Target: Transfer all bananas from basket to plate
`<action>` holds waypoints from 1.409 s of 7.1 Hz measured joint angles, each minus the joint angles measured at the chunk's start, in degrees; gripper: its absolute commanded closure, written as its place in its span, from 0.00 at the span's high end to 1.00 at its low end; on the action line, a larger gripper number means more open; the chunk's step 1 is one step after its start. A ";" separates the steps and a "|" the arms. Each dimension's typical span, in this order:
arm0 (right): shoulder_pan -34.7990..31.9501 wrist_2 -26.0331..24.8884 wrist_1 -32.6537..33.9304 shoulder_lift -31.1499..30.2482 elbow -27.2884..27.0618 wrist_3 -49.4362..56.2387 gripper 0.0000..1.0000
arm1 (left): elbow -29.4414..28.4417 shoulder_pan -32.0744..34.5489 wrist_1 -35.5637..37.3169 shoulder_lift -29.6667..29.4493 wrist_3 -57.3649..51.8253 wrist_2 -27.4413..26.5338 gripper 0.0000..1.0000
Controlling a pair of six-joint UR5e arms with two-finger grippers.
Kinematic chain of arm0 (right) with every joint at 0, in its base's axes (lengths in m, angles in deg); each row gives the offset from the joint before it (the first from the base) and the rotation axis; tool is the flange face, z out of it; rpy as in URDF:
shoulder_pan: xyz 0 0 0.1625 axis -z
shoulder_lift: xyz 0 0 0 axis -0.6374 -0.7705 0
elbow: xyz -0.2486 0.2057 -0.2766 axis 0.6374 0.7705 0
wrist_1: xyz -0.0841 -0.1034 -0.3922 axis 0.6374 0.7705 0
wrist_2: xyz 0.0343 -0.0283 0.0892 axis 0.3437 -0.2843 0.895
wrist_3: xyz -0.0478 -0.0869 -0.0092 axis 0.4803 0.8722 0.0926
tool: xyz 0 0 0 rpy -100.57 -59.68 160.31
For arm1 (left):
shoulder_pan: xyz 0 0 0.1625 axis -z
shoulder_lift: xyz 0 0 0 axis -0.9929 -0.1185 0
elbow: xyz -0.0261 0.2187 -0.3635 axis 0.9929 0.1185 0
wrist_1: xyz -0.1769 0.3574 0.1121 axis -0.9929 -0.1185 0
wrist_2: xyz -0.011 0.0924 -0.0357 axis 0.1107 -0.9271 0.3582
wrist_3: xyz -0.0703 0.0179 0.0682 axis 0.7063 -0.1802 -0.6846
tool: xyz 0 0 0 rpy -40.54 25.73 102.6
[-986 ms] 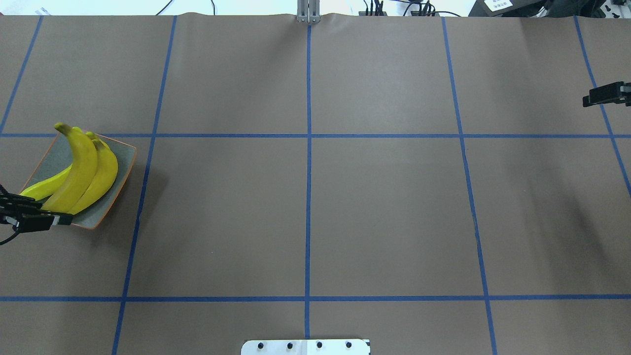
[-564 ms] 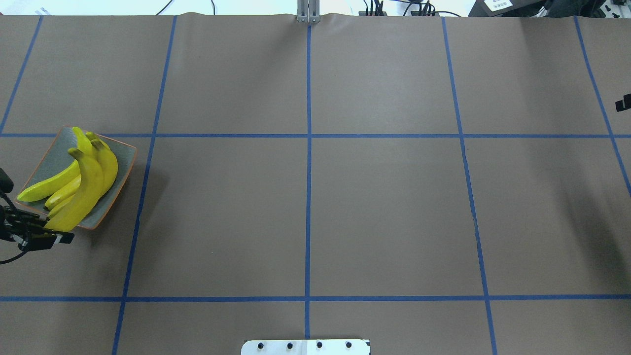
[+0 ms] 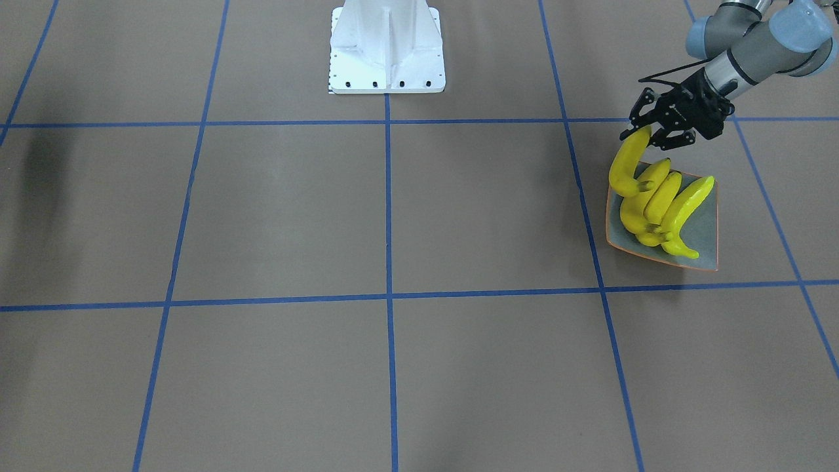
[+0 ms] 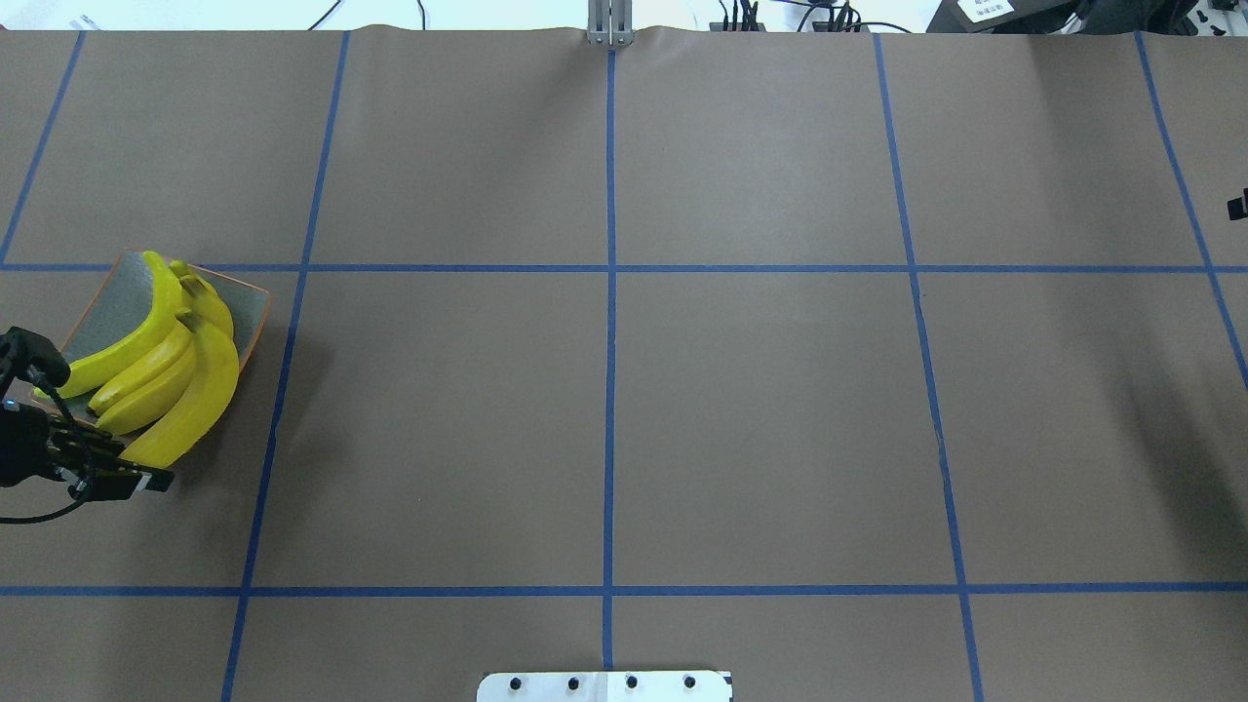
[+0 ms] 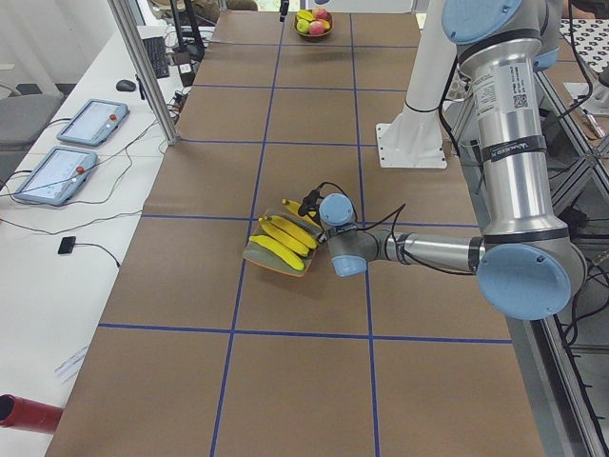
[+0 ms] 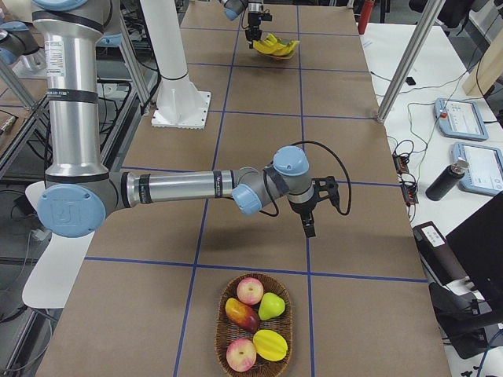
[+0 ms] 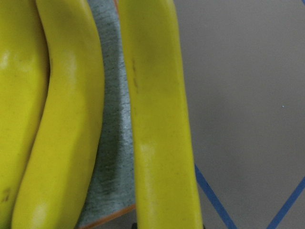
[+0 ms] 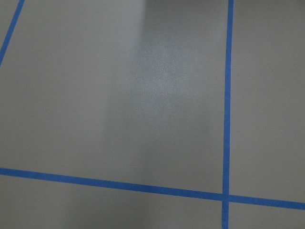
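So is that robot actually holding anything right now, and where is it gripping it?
Yes. The left gripper holds one banana by the blunt end opposite its stem, at the edge of the plate.

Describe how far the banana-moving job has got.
Done: three bananas lie on the plate, and the basket holds other fruit but no bananas. In hand: the left end effector grips the fourth banana at the plate's edge. Left: release it.

Smooth, glossy yellow skins are seen on the bananas [image 4: 207,385]; the plate [image 4: 112,307] appears glazed, the table [image 4: 604,390] covered in matt brown paper.
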 measured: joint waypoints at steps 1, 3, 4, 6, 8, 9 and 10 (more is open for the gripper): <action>0.00 -0.01 0.00 0.08 0.03 -0.01 1.00 | -1.33 0.42 0.02 -0.44 -0.78 0.55 0.43; 0.00 -0.07 0.00 0.25 0.03 -0.09 1.00 | -3.22 1.93 0.16 -0.67 -3.64 1.12 0.50; -0.01 -0.08 0.00 0.28 0.04 -0.13 1.00 | -3.58 2.66 0.23 -0.70 -4.19 1.22 0.60; -0.01 -0.08 0.00 0.36 0.04 -0.16 1.00 | -3.78 3.35 0.41 -0.85 -4.43 1.28 0.99; -0.01 -0.08 0.00 0.52 0.04 -0.17 1.00 | -4.24 4.31 0.75 -1.99 -4.44 1.49 0.99; -0.07 -0.08 0.04 0.54 0.04 -0.15 1.00 | -4.37 6.12 1.61 -2.86 -4.44 2.59 0.99; -0.16 -0.03 0.11 0.56 0.04 -0.11 1.00 | -4.40 9.51 3.85 -4.40 -4.51 4.55 0.99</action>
